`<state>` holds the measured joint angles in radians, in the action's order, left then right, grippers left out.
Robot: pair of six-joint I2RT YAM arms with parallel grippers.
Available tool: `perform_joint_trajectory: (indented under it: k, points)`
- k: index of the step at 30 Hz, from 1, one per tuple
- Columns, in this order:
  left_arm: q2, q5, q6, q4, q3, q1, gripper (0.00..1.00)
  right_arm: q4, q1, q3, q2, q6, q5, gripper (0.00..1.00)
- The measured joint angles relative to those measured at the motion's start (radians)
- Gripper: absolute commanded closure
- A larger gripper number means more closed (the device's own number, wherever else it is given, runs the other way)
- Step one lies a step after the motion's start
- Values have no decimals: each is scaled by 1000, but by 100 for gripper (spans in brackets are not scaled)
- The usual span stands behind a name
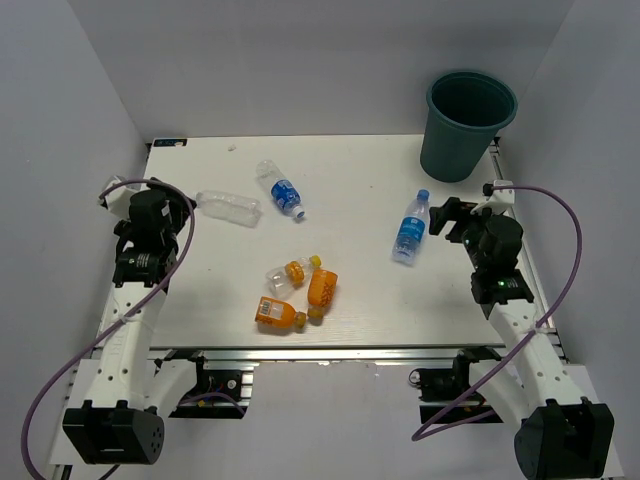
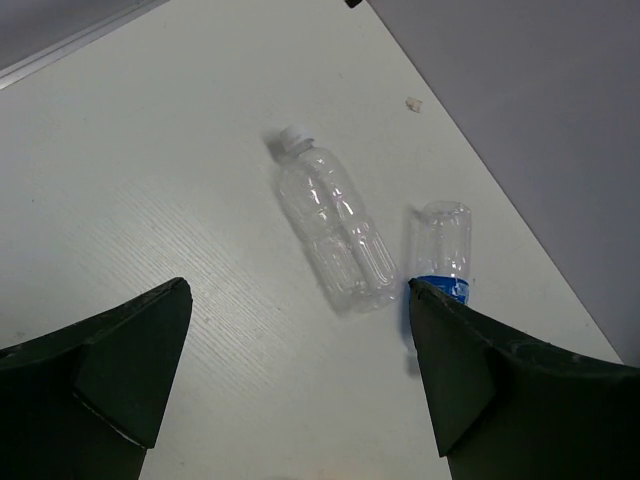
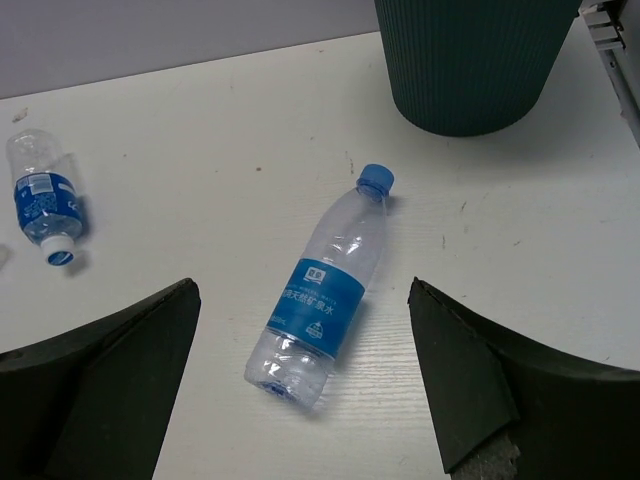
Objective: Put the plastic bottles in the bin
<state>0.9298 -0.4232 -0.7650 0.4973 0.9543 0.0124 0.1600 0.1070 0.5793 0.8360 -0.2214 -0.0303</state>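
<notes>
The right gripper [image 3: 302, 292] has its jaws spread wide and empty. Between them in the wrist view lies a clear plastic bottle with a blue label and blue cap [image 3: 335, 265], on its side, cap pointing toward the dark teal ribbed round plastic bin [image 3: 470, 70] just beyond it. The left gripper [image 2: 298, 290] is equally wide apart and holds nothing. Ahead of it lies a plain clear ribbed plastic bottle [image 2: 335, 230], with a second blue-labelled clear bottle [image 2: 440, 245] just beside it.

All six bottles lie on the white table [image 1: 350, 160], so the task looks to be at its first reach. The right arm seems best placed: the next move calls for lowering the jaws across the bottle's body, closing, then lifting over the bin's rim.

Only the top view shows the two orange bottles and a clear one with an orange label and yellow cap [image 1: 300, 292], clustered at the middle front of the table, and the bin's dark open mouth at the far right corner. The wrist views alone show how each bottle sits relative to the jaws.
</notes>
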Motion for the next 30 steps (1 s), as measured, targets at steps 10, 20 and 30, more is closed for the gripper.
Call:
perform_joint_trajectory:
  k: [10, 20, 30]
  points:
    - [37, -4, -11, 12, -36, 0, 2, 0, 0, 0, 56, 40, 167, 11]
    - [46, 61, -11, -28, -83, 0, 2, -106, 1, 198, 342, 171, 311, 11]
    - [69, 72, -11, -35, -83, 0, 2, -203, 19, 356, 629, -45, 10, 11]
